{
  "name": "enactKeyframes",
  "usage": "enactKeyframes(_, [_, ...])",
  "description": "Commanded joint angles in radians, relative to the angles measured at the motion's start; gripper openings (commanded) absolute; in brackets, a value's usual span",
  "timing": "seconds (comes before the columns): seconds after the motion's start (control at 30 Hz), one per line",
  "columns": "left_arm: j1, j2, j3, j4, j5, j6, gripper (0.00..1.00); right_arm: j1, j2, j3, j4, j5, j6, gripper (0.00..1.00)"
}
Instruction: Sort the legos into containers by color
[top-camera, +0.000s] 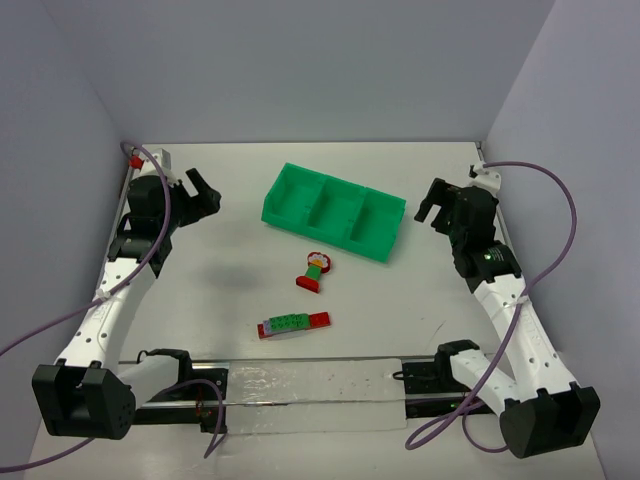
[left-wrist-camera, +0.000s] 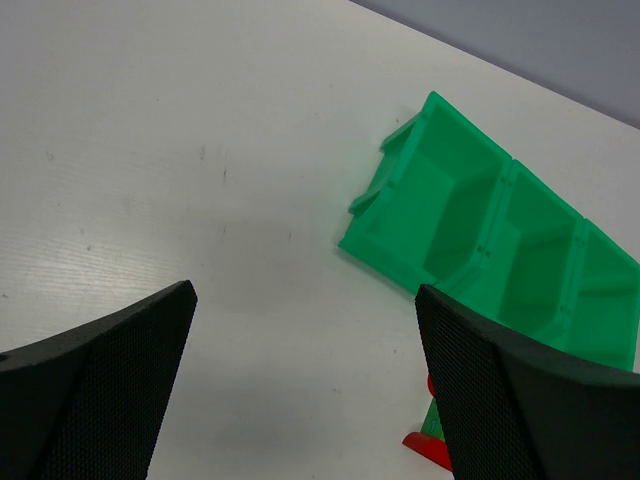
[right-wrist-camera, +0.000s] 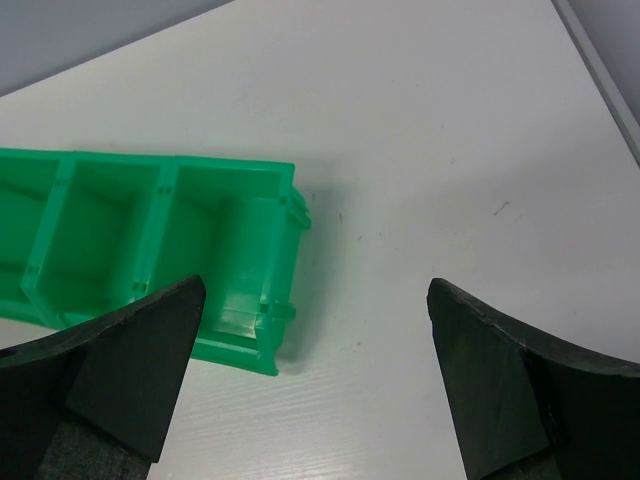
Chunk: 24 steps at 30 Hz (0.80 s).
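Sitting on the white table (top-camera: 230, 290), the green three-compartment tray (top-camera: 320, 232) lies slanted at the far side, its bins empty, with both arms hunched at either end of it, left gripper (top-camera: 205, 192) and right gripper (top-camera: 432, 207) each spread wide and holding nothing. Between tray and arm bases lie a flat red, lavender and green lego stack (top-camera: 293, 324) and, nearer the tray, a shorter red, green and yellow-white stack (top-camera: 314, 270). Both look light, rigid and slick, so I would pinch across flat side walls, not studs.
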Motion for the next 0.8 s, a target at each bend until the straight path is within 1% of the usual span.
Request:
enactKeyframes(0.0, [-0.009,-0.002,0.045,0.004,-0.012,0.013,0.99,0.009,-0.039,0.017,0.057,-0.046,-0.009,1.00])
enactKeyframes(0.47, [-0.014,0.000,0.044,0.004,-0.014,0.010,0.99,0.012,-0.038,0.019,0.056,-0.054,-0.021,1.00])
enactKeyframes(0.57, [-0.022,0.000,0.042,0.006,-0.015,0.007,0.99,0.024,-0.045,0.014,0.061,-0.024,-0.008,1.00])
enactKeyframes(0.63, [-0.047,0.005,0.045,-0.003,-0.028,0.010,0.99,0.043,-0.052,0.019,0.055,-0.022,0.003,1.00])
enactKeyframes(0.67, [-0.073,0.009,0.050,-0.010,-0.064,0.018,0.99,0.059,-0.051,0.023,0.054,-0.018,0.006,1.00])
enactKeyframes(0.77, [-0.137,0.025,0.066,-0.036,-0.154,0.035,0.99,0.170,-0.033,0.056,0.026,0.052,0.017,1.00])
